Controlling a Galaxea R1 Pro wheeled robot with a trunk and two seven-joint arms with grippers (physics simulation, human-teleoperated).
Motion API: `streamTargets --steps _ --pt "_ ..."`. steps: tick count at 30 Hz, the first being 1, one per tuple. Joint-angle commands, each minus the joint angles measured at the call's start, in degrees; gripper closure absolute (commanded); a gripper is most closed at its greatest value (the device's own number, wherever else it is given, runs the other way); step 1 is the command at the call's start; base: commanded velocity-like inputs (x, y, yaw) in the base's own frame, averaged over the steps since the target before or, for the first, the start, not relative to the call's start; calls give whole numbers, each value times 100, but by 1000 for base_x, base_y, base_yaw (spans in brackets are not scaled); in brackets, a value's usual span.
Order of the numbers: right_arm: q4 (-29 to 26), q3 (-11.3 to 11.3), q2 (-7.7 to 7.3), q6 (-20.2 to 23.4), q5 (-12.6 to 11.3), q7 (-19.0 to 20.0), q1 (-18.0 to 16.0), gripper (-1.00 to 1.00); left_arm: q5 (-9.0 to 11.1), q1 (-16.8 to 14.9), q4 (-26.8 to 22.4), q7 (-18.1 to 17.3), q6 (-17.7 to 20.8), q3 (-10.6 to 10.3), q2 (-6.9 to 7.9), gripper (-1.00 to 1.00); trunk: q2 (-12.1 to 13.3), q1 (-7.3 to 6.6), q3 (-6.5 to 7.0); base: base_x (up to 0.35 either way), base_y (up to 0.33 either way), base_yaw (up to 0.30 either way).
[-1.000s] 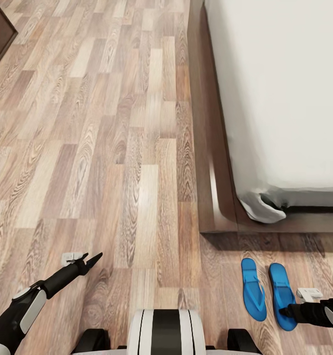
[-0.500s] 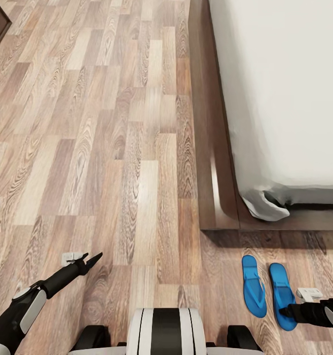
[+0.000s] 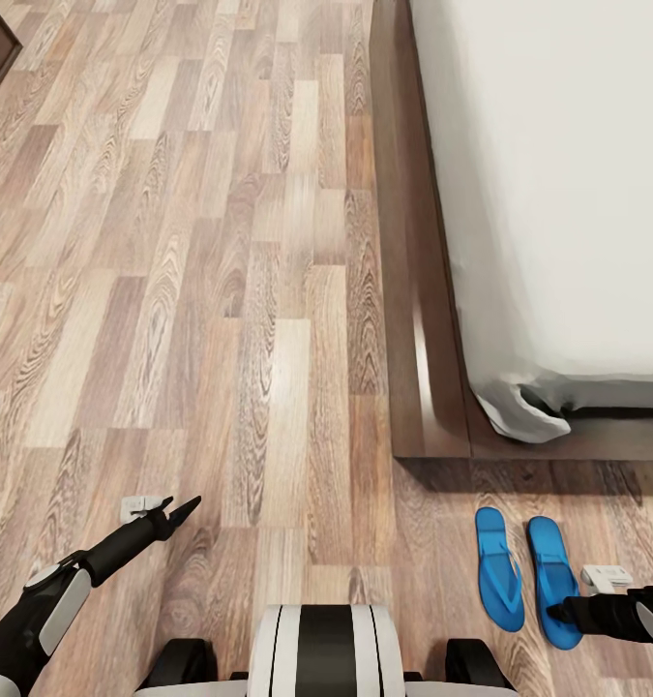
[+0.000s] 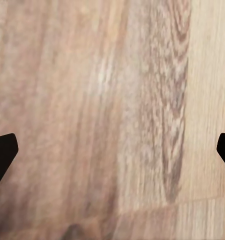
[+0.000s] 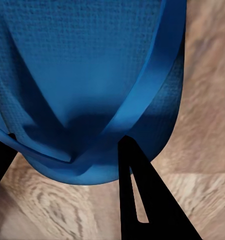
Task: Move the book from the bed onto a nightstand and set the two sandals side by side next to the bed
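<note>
The left blue sandal lies on the wood floor (image 3: 220, 290) just off the foot corner of the bed (image 3: 432, 387), beside the right sandal (image 3: 550, 579). The right gripper (image 3: 558, 612) sits at the right sandal's toe end, fingers spread around its strap (image 5: 142, 95), holding it. The left gripper (image 3: 186, 509), well apart from the bed, hangs wide open over bare planks. No writing is legible.

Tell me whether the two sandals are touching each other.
Apart. In the head view a strip of wood floor shows between the left sandal and the right sandal along their whole length.
</note>
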Motion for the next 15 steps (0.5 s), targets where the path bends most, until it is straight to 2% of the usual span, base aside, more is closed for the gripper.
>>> streamTargets --steps 1,5,10,15 --pt "-5 26 -7 16 -22 -4 -5 100 45 -2 2 -25 42 3 0 -100 -1 -1 -3 0 0 0" --pt "-5 26 -6 16 -25 -4 -5 100 45 -2 2 -19 37 3 0 -100 -1 -1 -3 10 0 0" --pt "-4 26 -5 16 -24 -5 -5 100 45 -2 3 -16 37 3 0 -100 -1 -1 -3 132 0 0" --pt "-5 26 -5 16 -22 -5 -5 100 45 -2 2 -16 42 3 0 -100 -1 -1 -3 13 0 0"
